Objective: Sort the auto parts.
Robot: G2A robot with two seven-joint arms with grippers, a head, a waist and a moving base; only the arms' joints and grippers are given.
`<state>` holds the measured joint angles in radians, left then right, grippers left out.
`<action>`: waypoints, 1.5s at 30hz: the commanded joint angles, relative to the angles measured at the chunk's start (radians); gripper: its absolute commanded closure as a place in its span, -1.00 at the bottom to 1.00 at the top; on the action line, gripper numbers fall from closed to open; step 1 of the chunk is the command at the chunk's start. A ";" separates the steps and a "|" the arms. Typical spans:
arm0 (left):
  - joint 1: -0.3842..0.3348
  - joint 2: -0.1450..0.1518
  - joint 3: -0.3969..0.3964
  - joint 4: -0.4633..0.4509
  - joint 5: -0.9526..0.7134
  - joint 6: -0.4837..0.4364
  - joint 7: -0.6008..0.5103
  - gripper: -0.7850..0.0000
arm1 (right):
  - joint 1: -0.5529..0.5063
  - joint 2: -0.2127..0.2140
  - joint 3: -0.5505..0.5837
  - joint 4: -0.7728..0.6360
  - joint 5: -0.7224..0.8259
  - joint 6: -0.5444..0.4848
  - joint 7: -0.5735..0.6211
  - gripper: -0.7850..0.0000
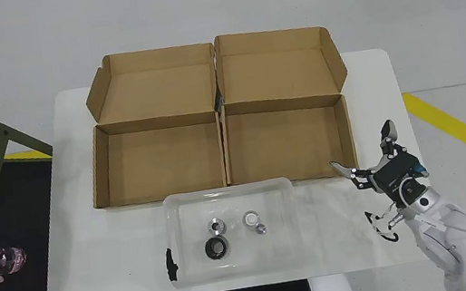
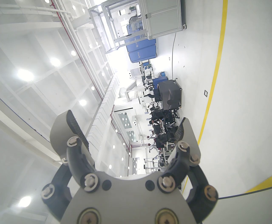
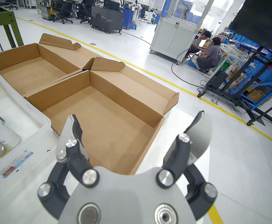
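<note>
While the right gripper (image 1: 364, 150) hovers by the right box's (image 1: 286, 144) near right corner, its fingers stand wide apart, holding nothing; the left gripper (image 2: 127, 117), spread as wide and bare, faces out into the hall (image 2: 191, 63). The left box (image 1: 158, 162) adjoins the right, lids folded back. Before them the clear bin (image 1: 227, 189) holds a black ring (image 1: 218, 248), a small silver ring (image 1: 216, 225) and a silver stud (image 1: 252, 219)
</note>
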<state>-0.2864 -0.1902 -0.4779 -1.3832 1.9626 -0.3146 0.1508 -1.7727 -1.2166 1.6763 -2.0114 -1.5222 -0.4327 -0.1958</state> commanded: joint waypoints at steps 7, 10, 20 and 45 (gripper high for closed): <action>0.000 0.000 0.000 0.000 0.000 0.000 0.000 -1.00 | 0.000 0.000 0.000 0.000 0.000 0.000 0.000 -1.00; 0.000 0.000 0.000 0.000 0.000 0.000 0.000 -1.00 | 0.000 0.000 0.000 0.000 0.000 0.000 0.000 -1.00; 0.000 0.000 0.000 0.000 0.000 0.000 0.000 -1.00 | 0.000 0.000 0.000 0.000 0.000 0.000 0.000 -1.00; 0.000 0.000 0.000 0.000 0.000 0.000 0.000 -1.00 | 0.092 0.018 -0.121 -0.018 0.012 -0.272 0.066 -1.00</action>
<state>-0.2864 -0.1902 -0.4779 -1.3832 1.9626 -0.3146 0.1508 -1.6889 -1.1999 1.5661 -2.0279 -1.5097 -0.6847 -0.1365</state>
